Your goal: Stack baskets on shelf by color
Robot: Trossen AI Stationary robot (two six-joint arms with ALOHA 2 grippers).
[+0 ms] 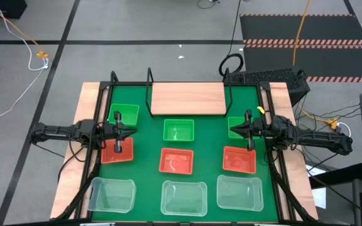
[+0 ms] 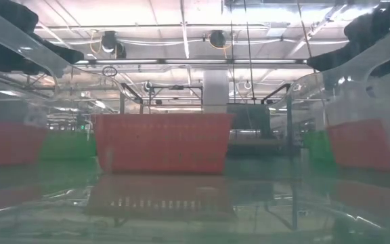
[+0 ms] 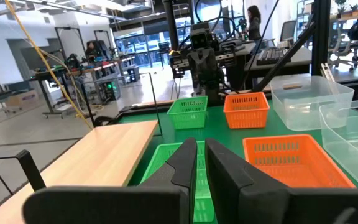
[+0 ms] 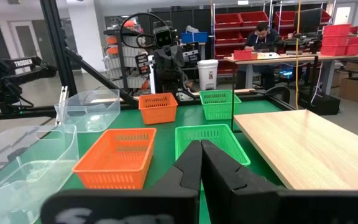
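Nine baskets sit bottoms-down on the green mat in three rows. Green ones point(image 1: 124, 114), point(image 1: 178, 130), point(image 1: 237, 123) lie nearest the shelf. Red-orange ones point(image 1: 117, 150), point(image 1: 176, 161), point(image 1: 239, 159) fill the middle row. Clear ones point(image 1: 112, 193), point(image 1: 184, 197), point(image 1: 239, 191) line the near edge. The light-wood shelf point(image 1: 187, 99) at the far side holds nothing. My left gripper point(image 1: 127, 133) point(image 3: 201, 144) hovers shut between the left green and left red baskets, pointing toward the table's right. My right gripper point(image 1: 233, 130) point(image 4: 201, 144) hovers shut over the right green basket, pointing left.
The shelf's black frame posts point(image 1: 148, 78) stand up at its far corners. Cables and a black device point(image 1: 275, 76) lie beyond the table's far right corner. Green mat shows between the basket rows. People sit at desks point(image 4: 263, 37) far behind the table.
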